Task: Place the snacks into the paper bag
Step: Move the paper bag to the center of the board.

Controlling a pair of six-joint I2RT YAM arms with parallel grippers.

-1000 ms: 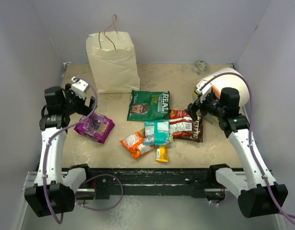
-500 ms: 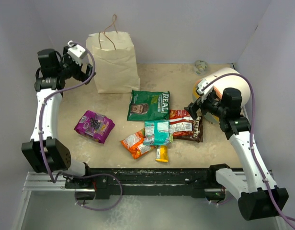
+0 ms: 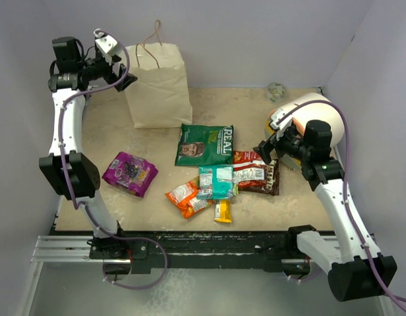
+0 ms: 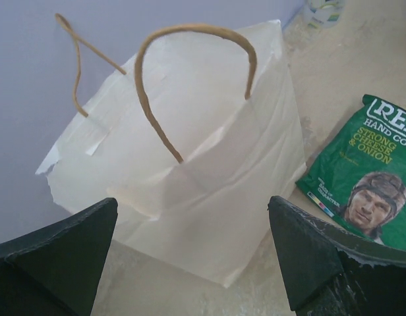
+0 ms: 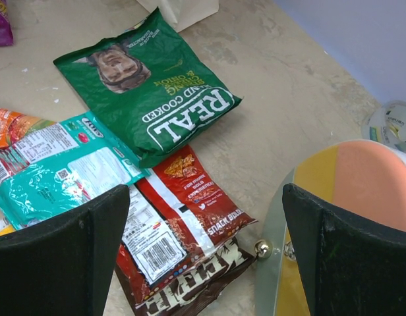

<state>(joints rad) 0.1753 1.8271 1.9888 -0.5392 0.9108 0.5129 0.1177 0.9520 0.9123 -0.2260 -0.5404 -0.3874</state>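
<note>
tan paper bag [image 3: 158,89] is standing upright in the top view with the wide-open, empty left gripper [image 3: 126,76] hovering beside its top left corner, is sitting just ahead of those spread jaws in the left wrist view, and the right wrist view is showing the open, empty right gripper [image 5: 206,191] hanging above the red-white pouch [image 5: 170,220].

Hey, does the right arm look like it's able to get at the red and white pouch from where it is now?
Probably yes. The right gripper hovers open just beside the red-white pouch, with nothing above the pouch. Only the teal pouch overlaps its left edge.
</note>
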